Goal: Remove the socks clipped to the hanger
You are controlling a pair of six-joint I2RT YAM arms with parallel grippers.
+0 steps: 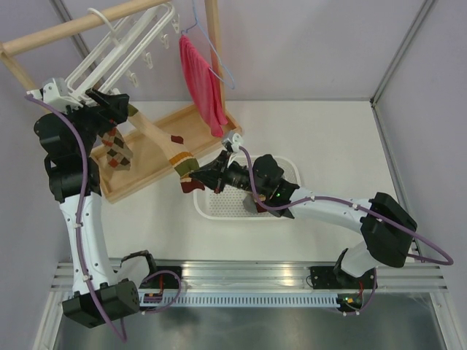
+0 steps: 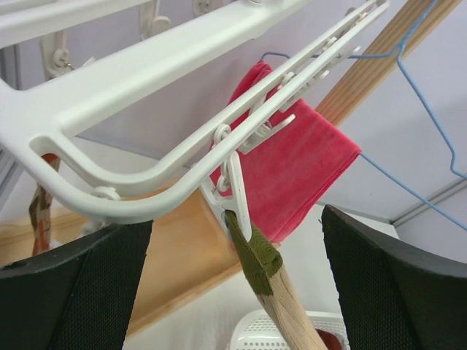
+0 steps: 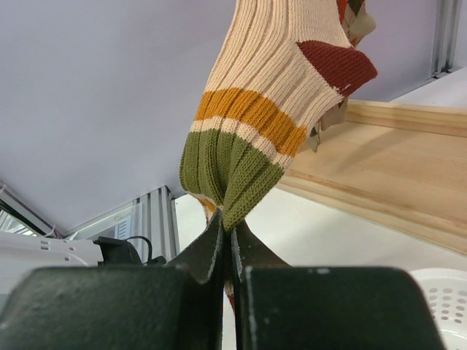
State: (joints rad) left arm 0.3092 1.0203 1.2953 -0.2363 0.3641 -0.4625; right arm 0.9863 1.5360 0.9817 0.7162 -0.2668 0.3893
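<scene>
Seen from above, a white plastic drying hanger [image 1: 124,40] hangs by its hook from a wooden rod [image 1: 73,29] at the back left of the table, its frame tilted down toward the left arm. The left gripper [image 1: 109,103] is raised to the frame's lower corner. Its wrist view shows the two black fingers [image 2: 73,284] spread wide, one on each side of a small white clip [image 2: 235,186], touching nothing. That clip bites the olive end of a striped sock [image 1: 157,137] — tan, with a red heel and orange and olive bands near the toe. The sock stretches slantwise from the clip, over a wooden tray [image 1: 149,164], to the right gripper [image 1: 195,176], whose jaws are pressed together on the olive band, as the right wrist view shows up close. An argyle sock [image 1: 117,149] in brown, tan and red diamonds hangs just below the left gripper — its top is hidden by the arm. A red cloth [image 1: 204,87] hangs on a blue wire hanger [image 1: 219,55] beside the white frame. A white mesh basket [image 1: 211,211] sits on the table under the right arm's wrist
</scene>
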